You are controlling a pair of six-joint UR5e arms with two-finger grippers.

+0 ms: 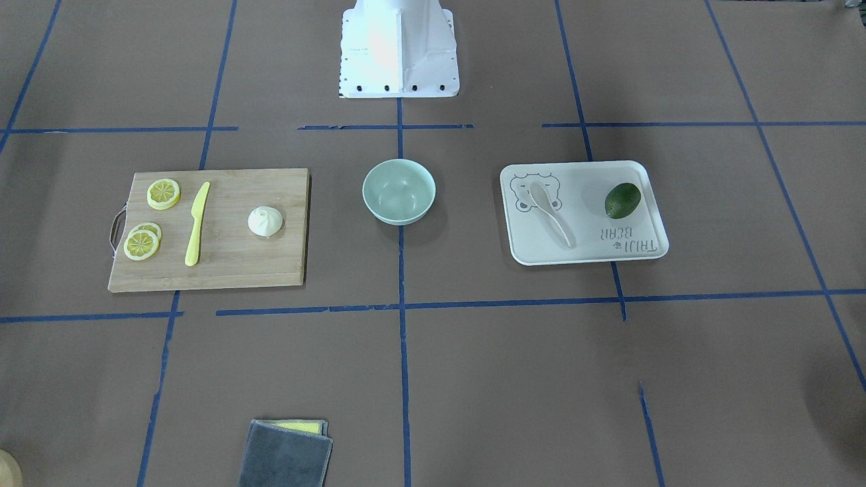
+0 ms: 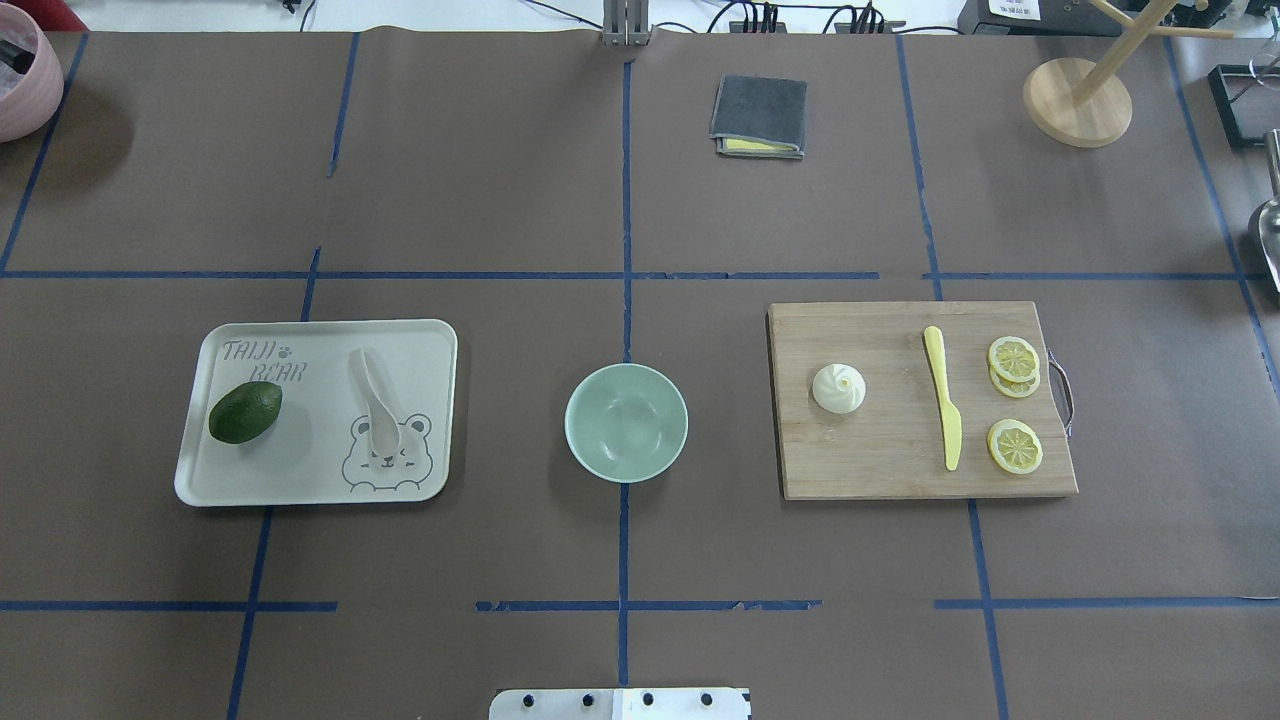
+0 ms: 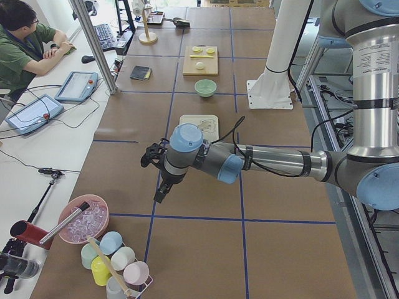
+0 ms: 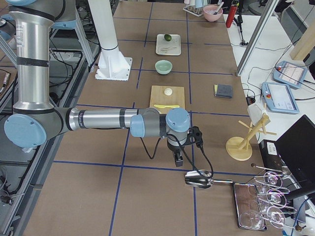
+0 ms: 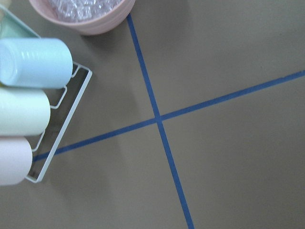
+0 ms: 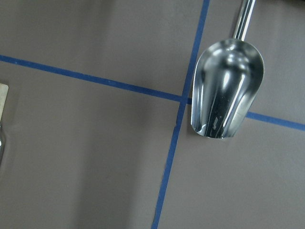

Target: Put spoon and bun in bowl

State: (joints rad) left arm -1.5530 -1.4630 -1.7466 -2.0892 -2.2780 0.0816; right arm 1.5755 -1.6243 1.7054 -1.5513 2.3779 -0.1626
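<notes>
Brown matte paper covers the surface [image 2: 480, 180], ruled into squares by blue tape [image 2: 626, 250], with operators' desks along its far side. The left pincer [image 3: 160, 192] hangs over a tape crossing at one end, and whether it is open or closed cannot be told. Just beside it stand pastel tumblers [image 5: 35, 63] in a white wire rack [image 5: 62, 129] and a pink bowl of clear chunks [image 5: 86, 14]. The right pincer [image 4: 179, 160] hangs at the opposite end, its state equally unreadable, near a polished steel scoop [image 6: 226, 90]. Between the two pincers and well apart from both sits the smooth, round, pale mint-green bowl [image 2: 626, 422]. On the left pincer's side of it lies a cream rounded-rectangle tray printed with a bear [image 2: 310, 440]. This carries the small off-white plastic spoon [image 2: 377, 408] and a dark green avocado [image 2: 245, 412]. On the right pincer's side lies a bamboo cutting board [image 2: 880, 460]. It bears the white pleated steamed bun [image 2: 839, 388], a yellow plastic knife [image 2: 943, 410] and yellow lemon slices [image 2: 1015, 446]. A folded grey cloth [image 2: 759, 117] rests towards the operators.
</notes>
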